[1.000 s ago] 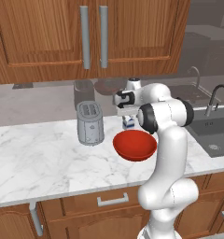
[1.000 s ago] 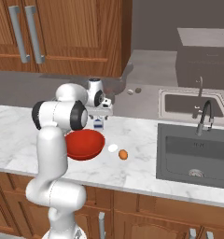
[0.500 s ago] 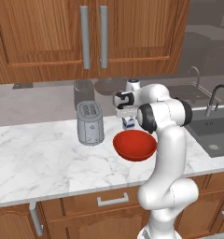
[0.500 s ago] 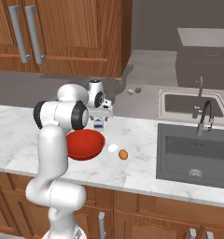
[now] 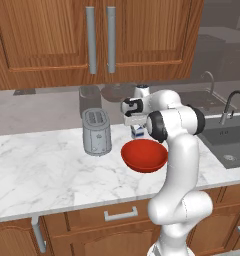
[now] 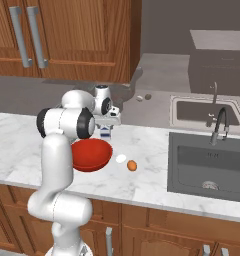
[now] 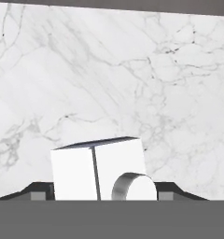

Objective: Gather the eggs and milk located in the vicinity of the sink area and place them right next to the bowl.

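Just behind the bowl [image 5: 144, 155], the end effector [image 5: 135, 121] has narrowed from wide apart onto the milk [image 5: 137, 131], starting its grasp.

The white arm rises from its base at the counter's front edge, runs up through a vertical lower link, and bends at a dark-jointed elbow at roughly counter-backsplash height. From there the forearm reaches back and away from the base toward the wall, ending in a wrist that turns the hand downward. The gripper [image 5: 137, 126] points straight down at the worktop, its hand body level and its fingers hanging below. In the right base view the gripper [image 6: 106, 129] sits just past the elbow, low over the counter. In the hand view the two dark fingertips [image 7: 39, 190] stand on either side of a white carton top, close against its sides.
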Controlling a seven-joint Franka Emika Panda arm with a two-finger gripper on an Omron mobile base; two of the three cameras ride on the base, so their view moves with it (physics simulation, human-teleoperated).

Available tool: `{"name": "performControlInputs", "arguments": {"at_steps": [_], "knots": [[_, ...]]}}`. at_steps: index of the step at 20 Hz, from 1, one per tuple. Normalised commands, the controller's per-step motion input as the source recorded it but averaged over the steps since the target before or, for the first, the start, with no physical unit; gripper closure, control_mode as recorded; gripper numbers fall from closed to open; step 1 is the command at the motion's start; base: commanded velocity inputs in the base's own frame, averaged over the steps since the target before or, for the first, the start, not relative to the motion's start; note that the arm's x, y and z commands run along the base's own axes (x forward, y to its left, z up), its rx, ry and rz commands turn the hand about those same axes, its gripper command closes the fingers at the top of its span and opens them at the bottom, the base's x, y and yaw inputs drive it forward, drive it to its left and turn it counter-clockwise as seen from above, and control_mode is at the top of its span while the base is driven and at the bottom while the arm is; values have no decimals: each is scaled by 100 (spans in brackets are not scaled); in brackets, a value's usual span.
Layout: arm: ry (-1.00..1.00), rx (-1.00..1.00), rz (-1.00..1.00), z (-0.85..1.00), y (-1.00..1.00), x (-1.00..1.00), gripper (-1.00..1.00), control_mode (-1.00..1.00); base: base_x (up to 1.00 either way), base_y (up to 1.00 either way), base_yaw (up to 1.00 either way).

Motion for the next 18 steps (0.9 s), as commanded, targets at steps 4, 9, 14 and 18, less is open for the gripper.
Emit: {"name": "performControlInputs", "arguments": {"at_steps": [4, 9, 14, 18], "knots": [[0, 0, 0, -5, 0, 0, 100, -100, 0, 0, 0], [0, 0, 0, -4, 0, 0, 100, -100, 0, 0, 0], [0, 0, -2, -19, 0, -9, 100, -100, 0, 0, 0], [5, 0, -6, -13, 0, -8, 100, -100, 0, 0, 0]]}}
